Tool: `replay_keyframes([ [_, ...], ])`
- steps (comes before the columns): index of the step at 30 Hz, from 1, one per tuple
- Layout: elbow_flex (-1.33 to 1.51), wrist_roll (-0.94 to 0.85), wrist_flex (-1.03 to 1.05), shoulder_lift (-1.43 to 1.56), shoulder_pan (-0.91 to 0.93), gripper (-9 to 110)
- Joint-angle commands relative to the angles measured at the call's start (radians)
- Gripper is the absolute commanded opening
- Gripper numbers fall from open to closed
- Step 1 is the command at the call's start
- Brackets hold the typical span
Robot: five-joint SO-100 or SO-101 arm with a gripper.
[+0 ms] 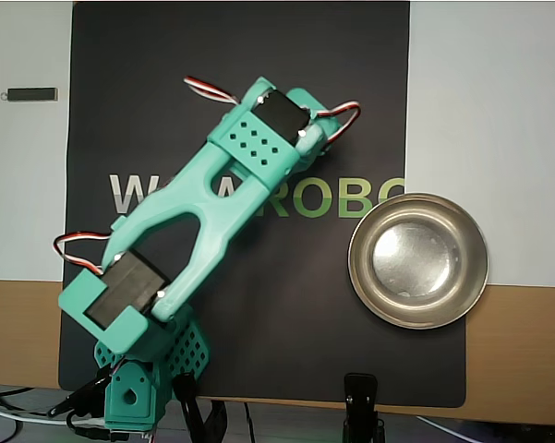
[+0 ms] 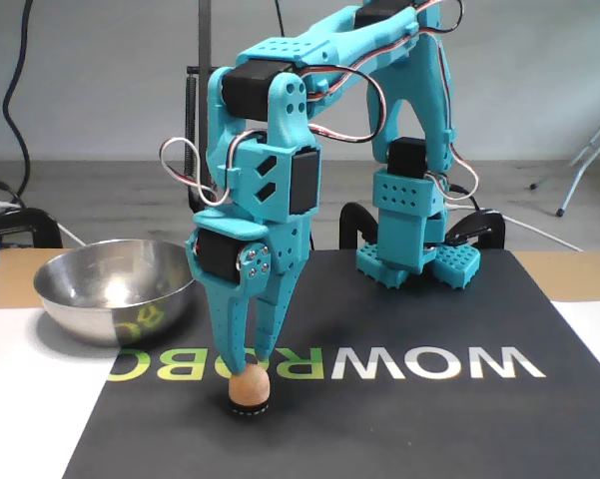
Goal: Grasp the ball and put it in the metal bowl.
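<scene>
while your gripper [image 2: 248,361] hangs with fingers nearly together, tips touching the top of the ball [image 2: 249,387] directly beneath it on the black mat [image 2: 399,419], the metal bowl [image 2: 115,289] sits off to its left in the fixed view.

The teal arm [image 2: 379,110] arches up from its base and folds down, its claw [image 2: 248,357] pointing straight downward with the two fingers [image 2: 230,324] narrowly parted, tips close together.
</scene>
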Motion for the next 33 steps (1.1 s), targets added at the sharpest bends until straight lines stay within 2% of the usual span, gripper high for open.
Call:
replay_keyframes([
  [1, -0.005, -0.006, -0.005, 0.011, -0.002, 33],
  [29, -0.005, -0.031, -0.008, 0.008, -0.002, 34],
  [31, -0.005, -0.031, -0.008, 0.008, -0.002, 37],
  [33, -0.005, -0.029, -0.008, 0.008, -0.002, 45],
])
